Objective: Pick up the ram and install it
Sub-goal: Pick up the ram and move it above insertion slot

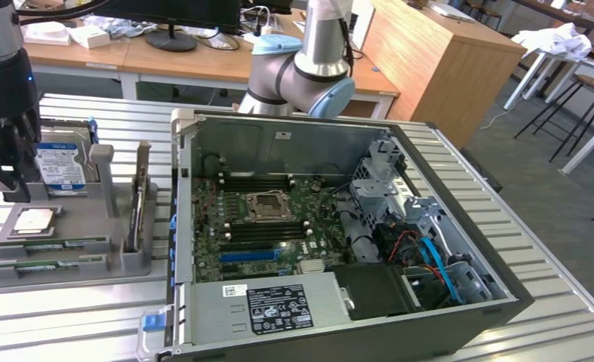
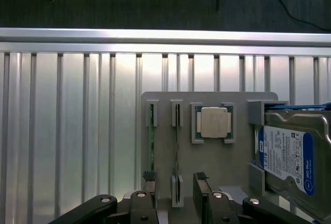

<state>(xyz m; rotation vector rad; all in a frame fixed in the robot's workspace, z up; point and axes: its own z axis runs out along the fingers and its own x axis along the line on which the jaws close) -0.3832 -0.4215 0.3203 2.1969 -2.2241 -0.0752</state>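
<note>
Hovering above the grey holder tray point(image 1: 100, 219) at the exterior view's left, the gripper point(image 2: 175, 177) holds nothing: its two fingers point(image 2: 201, 182) stand wide apart, one on each side of a slot block, touching no part. The ram point(image 2: 177, 141) stands on edge in that slot, thin and dark from above, in line with the gap between the fingers and not yet lifted. A second ram stick point(image 2: 151, 141), green, sits in the next slot, nearer the tray's near edge. Farther along the tray come the silver CPU chip point(image 2: 213, 122) and then the blue-labelled hard drive point(image 2: 287, 154), upright at the far end. A thin card point(image 1: 140, 200) stands along the tray's right side. Right of the tray lies the open computer case point(image 1: 498, 294), its motherboard point(image 1: 226, 226) facing up with a square socket point(image 1: 267, 204) in the middle. Behind the case's far wall rises the arm's blue-capped joint point(image 1: 302, 72).
</note>
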